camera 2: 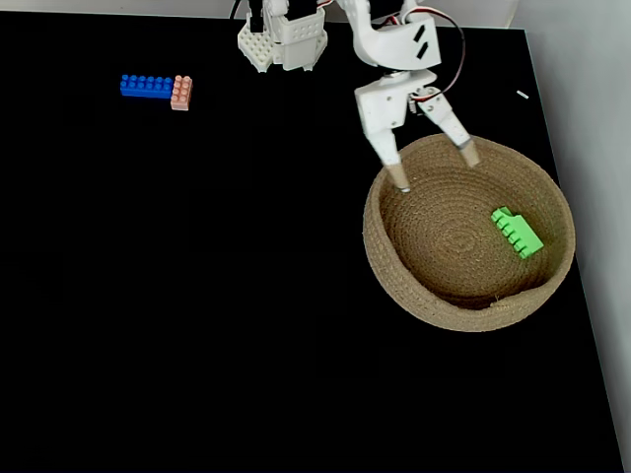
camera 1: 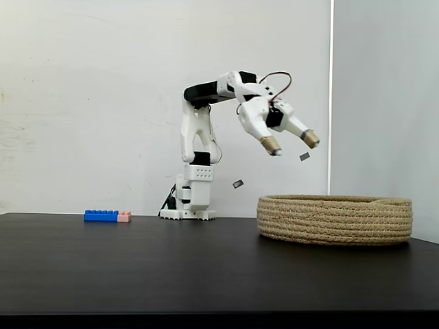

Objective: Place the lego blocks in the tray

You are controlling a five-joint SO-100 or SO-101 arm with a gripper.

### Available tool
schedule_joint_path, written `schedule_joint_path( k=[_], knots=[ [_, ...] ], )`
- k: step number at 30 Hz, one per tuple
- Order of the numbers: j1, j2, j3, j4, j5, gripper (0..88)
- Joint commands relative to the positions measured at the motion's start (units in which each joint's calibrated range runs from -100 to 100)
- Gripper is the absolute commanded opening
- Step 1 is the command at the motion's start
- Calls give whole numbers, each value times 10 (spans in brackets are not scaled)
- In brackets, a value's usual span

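The tan rope tray (camera 1: 335, 219) (camera 2: 394, 266) sits at the right of the black table. A bright green brick (camera 2: 517, 233) lies inside it, toward its right wall. My gripper (camera 1: 291, 144) (camera 2: 435, 169) hangs open above the tray's back rim with nothing between its fingers. The long blue brick (camera 1: 101, 215) (camera 2: 146, 86) lies far to the left near the table's back edge. The tiny pale pink brick (camera 1: 124, 216) (camera 2: 181, 93) touches its right end.
The arm's white base (camera 1: 189, 202) (camera 2: 283, 41) stands at the back of the table, between the bricks and the tray. A white wall rises behind, and the table's right edge (camera 2: 582, 286) runs close beside the tray.
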Motion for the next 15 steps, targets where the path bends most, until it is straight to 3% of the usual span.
schedule_joint_path(
  k=[1, 9, 15],
  knots=[
    [115, -88, -9, 80, 4, 315],
    [358, -162, 147, 130, 109, 324],
    [473, -206, 257, 130, 186, 325]
  ],
)
